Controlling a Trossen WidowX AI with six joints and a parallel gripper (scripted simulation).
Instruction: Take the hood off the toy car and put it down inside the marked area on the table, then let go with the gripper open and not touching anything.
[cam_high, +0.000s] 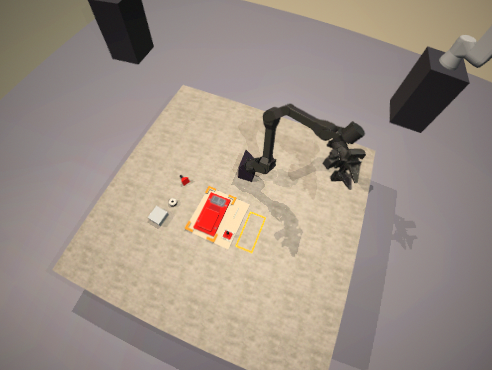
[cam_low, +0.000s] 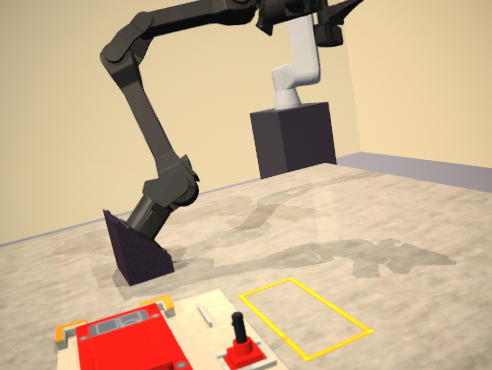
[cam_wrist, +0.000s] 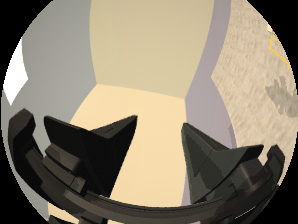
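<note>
Hood still on car, marked area unfilled; lift, placing, release remain. My pincer: about half open, gripping nothing, well apart from car.

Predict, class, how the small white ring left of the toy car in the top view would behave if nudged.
The white ring might roll if upended, given its round outline. Lying low, it probably slides rather than tips.
</note>
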